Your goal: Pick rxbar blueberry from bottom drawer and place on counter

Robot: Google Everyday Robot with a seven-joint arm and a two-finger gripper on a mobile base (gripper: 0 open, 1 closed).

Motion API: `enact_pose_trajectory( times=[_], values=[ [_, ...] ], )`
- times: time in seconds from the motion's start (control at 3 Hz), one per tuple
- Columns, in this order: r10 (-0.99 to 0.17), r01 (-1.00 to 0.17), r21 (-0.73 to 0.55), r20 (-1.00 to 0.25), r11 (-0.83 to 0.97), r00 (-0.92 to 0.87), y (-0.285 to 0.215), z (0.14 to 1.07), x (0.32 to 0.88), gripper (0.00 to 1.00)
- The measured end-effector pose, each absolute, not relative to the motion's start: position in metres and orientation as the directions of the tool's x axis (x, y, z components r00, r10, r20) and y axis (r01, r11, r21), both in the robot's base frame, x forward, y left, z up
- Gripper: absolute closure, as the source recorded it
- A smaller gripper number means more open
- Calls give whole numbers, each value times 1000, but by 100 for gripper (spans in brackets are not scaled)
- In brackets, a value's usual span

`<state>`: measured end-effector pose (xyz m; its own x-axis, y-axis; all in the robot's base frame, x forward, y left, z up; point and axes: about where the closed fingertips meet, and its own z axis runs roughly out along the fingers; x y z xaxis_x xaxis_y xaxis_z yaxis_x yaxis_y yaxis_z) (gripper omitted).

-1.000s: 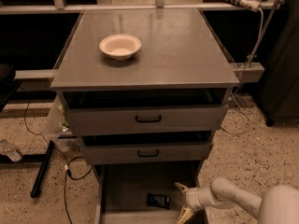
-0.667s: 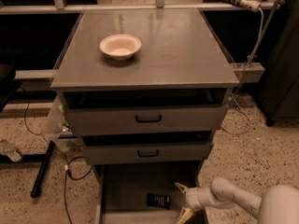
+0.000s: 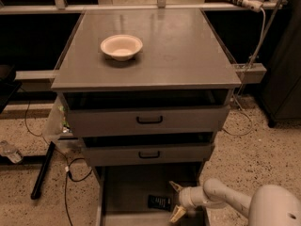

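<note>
We see the claw (image 3: 174, 200) down low at the right side of the open bottom drawer (image 3: 129, 192), reached in from the right on the end of the pale arm (image 3: 221, 197). It is released: its two yellowish fingers (image 3: 178, 213) stand spread apart, one above and one below in the view, with their tips towards the left. The rxbar blueberry (image 3: 160, 202) lies flat on the grey drawer floor, right of the middle and towards the near edge, a small dark bar with pale print. It sits just to the left of the claw, level with the gap between the fingertips, its right end close to that opening. We cannot tell whether either fingertip touches the wrapper, and the bar is not lifted. Above the bottom drawer, the middle drawer (image 3: 117, 154) and the top drawer (image 3: 108, 121), each with a black handle, are both pulled out a little. The grey tabletop (image 3: 178, 55) crowns the cabinet, well apart from the bar, and carries a pale bowl (image 3: 121, 46) to the left of its centre. The cabinet stands on a speckled floor (image 3: 244, 149).
</note>
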<state>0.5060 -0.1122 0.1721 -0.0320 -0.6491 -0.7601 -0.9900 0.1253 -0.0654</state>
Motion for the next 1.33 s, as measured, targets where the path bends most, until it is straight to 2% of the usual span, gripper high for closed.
enact_pose_trajectory(
  times=[1.33],
  values=[
    [-697, -988, -67, -715, 137, -48, -82, 114, 521, 0]
  ],
)
